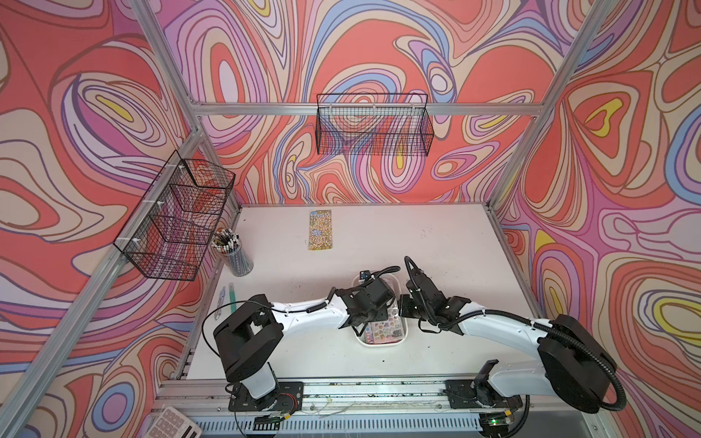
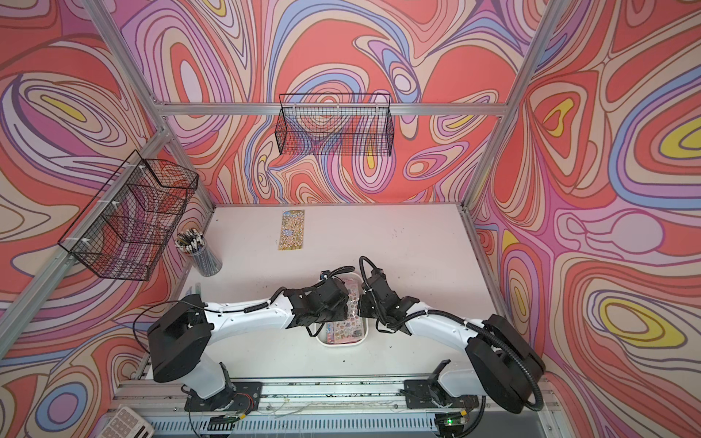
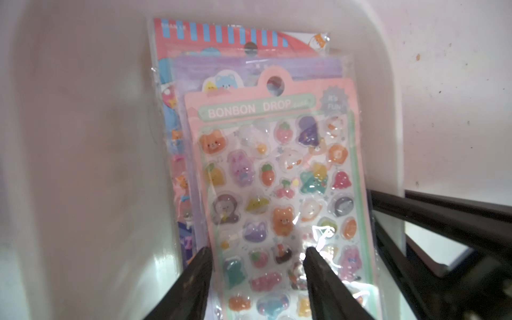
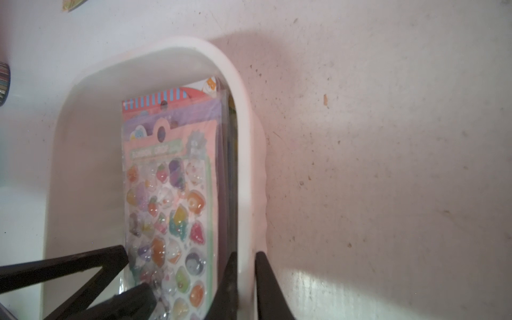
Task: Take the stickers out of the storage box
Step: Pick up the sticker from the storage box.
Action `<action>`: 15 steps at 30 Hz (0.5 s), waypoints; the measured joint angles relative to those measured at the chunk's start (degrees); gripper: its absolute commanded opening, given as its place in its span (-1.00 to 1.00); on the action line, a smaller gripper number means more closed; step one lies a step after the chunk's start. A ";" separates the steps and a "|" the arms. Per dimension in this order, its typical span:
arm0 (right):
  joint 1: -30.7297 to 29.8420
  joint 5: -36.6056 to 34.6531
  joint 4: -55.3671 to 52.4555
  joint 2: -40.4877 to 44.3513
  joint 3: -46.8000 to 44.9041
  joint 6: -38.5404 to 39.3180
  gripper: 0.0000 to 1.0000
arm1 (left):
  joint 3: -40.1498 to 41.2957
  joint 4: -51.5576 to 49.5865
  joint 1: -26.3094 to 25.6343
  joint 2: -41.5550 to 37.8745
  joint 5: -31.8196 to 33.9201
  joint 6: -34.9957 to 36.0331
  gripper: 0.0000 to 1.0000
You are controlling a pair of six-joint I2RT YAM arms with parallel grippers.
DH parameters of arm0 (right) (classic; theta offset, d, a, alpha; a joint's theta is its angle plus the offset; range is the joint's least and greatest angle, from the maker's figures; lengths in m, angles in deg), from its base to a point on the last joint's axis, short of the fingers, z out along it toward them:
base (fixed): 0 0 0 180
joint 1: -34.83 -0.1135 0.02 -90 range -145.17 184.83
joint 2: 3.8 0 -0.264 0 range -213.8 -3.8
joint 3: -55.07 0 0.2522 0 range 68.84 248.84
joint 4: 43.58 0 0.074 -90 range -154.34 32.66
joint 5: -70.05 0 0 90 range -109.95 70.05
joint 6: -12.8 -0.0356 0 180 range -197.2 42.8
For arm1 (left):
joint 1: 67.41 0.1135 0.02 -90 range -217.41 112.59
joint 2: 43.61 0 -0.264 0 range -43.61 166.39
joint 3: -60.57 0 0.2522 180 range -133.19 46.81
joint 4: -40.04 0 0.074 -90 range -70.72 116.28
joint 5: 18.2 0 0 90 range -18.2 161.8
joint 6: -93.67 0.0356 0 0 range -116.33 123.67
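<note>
Between left gripper [image 3: 257,250] jaws, half spread, the sticker sheet [image 3: 277,180] is lying, seemingly light, floppy, slick; edge grip advised. Right gripper [image 4: 246,255], jaws narrow, is clamping the box [image 4: 83,166] wall.

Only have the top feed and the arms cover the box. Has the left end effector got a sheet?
Observer: No. In the left wrist view the left end effector is open, its fingers spread over the pink top sheet with nothing pinched.
Operator: And the right one?
Observer: The right end effector is shut on the wall of the storage box, one finger inside and one outside.
Operator: How many sheets are in there?
Observer: I can't get a count. Behind the pink one, a lilac sheet and a red-and-blue striped sheet show. The right wrist view shows more edges stacked against the wall.
</note>
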 measured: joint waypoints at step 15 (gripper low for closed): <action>0.00 0.00 -0.02 0.00 0.00 0.00 -0.75 | 3.72 2.05 -0.04 -1.90 -2.12 -2.73 0.32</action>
